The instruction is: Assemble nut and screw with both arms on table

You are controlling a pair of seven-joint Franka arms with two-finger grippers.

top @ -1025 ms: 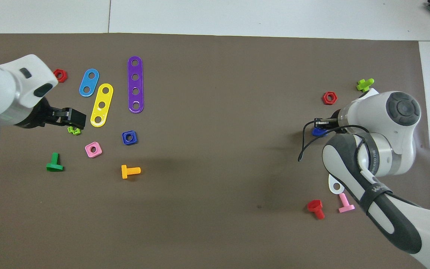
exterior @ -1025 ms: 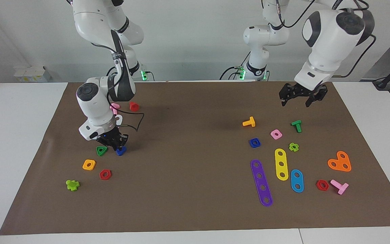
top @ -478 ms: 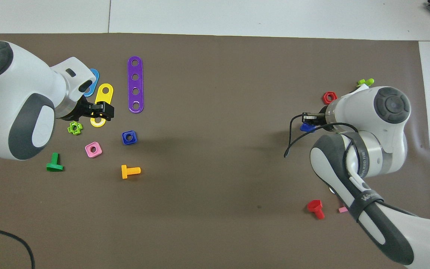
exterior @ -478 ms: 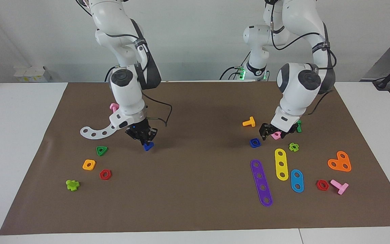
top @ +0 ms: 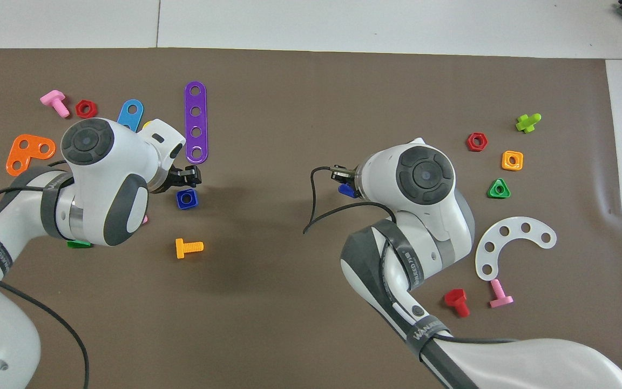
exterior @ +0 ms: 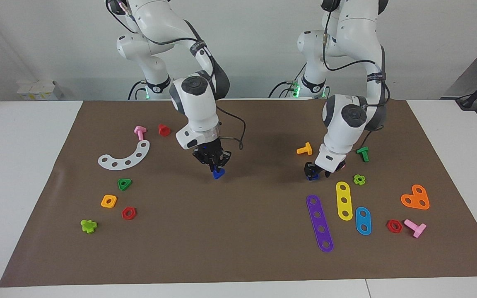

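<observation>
Nut (exterior: 312, 176) on brown-matted table (exterior: 238, 248)

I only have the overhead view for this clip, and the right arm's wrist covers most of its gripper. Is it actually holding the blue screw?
Observer: Yes. In the facing view the right gripper is shut on the screw, triangular head lowest, over the brown mat.
Operator: Is the left gripper high above the blue nut, or down at it?
Observer: Down at it. The left gripper is low, with the nut showing at its tip; it is not gripped yet.
Operator: What is the left arm hiding?
Observer: Most of a yellow three-hole strip, flat beside the purple strip.
</observation>
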